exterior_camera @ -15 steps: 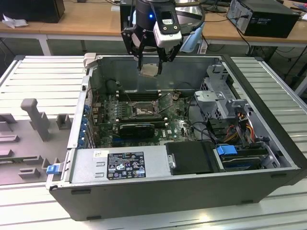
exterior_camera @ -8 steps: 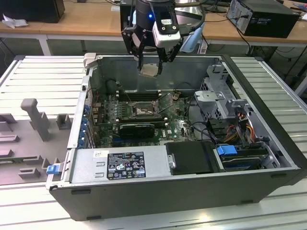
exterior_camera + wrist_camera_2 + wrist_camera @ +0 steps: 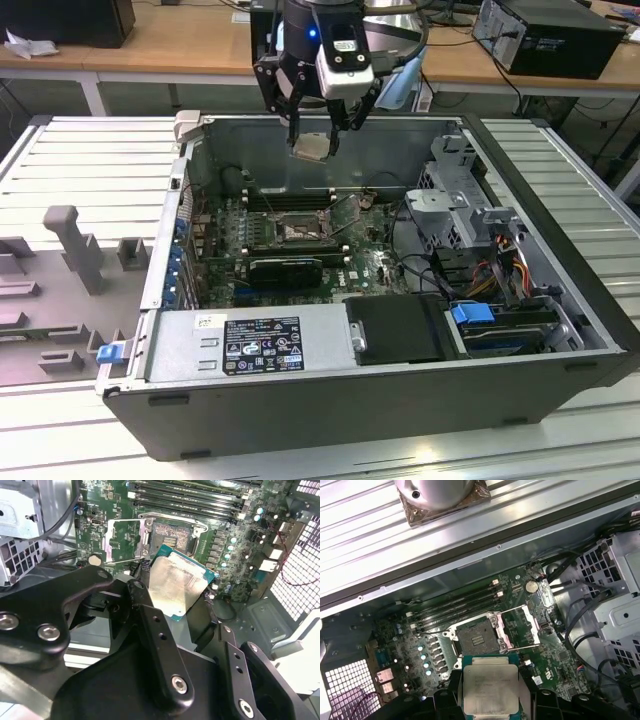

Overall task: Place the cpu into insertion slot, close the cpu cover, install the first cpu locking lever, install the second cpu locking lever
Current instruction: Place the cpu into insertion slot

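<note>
While the gripper hung over the open computer case on the slatted bench, its fingers were closed on the cpu, pinching the chip by opposite edges. In the exterior view the chip sat high, about level with the case's far rim and well above the green circuit board. In both wrist views its silvery face was turned towards the cameras, and the board lay well beyond it.

The insertion slot was bare, with its dark square bed of contacts exposed. The cpu cover was swung back on its hinge just beside the slot, leaving the way in open. A thin wire lever ran along the slot's edge and looked unlatched, though its exact position was hard to judge.

As a judgement, the task was at its first step. The chip was lifted and carried above the slot but not seated. The cover had not been closed, and neither locking lever had been fastened.
</note>
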